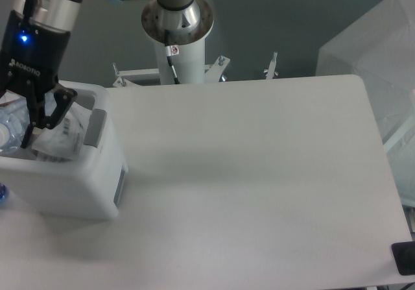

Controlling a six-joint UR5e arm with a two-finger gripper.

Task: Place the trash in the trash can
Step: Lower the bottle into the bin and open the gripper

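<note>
One large white boxy plastic trash can [71, 186] with rounded corners and a grey panel at its right rim stands at the left edge of the white table [259, 186]. Inside it I count one piece of trash for certain. It is a crumpled white plastic wrapper [59, 141] with a barcode printed on it, lying against the right inner wall just below the grey panel. There is also, at the gripper, a clear plastic bottle [10, 129], showing at the far left of the bin's opening and partly cut off by the edge of the view.

There is one arm, and its black two-finger gripper [23, 118] hangs over the open top of the can, its tips still above the rim. The right finger [55, 105] is plain to see, spread out to the side above the wrapper. The bottle sits at the left finger, right where the tips reach, but whether the fingers are pressing on it or have let it go I cannot tell, since the left side runs out of view. A small blue light glows on the gripper's body.

Behind the table rises the arm's one white mounting column [181, 50] with its grey flange.
</note>
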